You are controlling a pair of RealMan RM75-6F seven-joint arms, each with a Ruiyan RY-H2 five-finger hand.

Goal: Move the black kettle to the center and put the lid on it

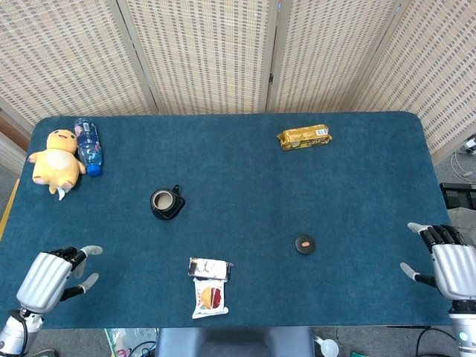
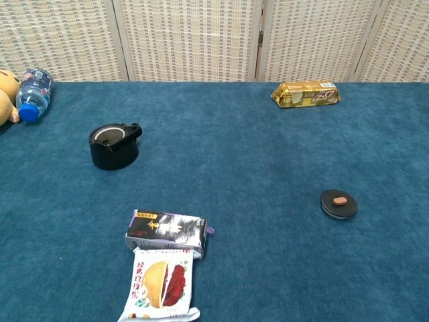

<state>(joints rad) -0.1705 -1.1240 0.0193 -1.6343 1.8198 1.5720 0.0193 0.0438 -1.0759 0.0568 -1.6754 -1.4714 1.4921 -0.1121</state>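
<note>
The blue felt-covered table (image 1: 245, 193) carries the open black kettle (image 1: 166, 203) left of centre, upright, and its round black lid (image 1: 304, 243) well apart to the right. The left hand (image 1: 53, 270) and right hand (image 1: 449, 262) hover at the near corners, fingers spread, holding nothing.

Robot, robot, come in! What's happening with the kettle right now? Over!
Left robot hand and right robot hand open, empty. Small black kettle lidless, left of center; round black lid lies apart, right. Nothing between them.
</note>
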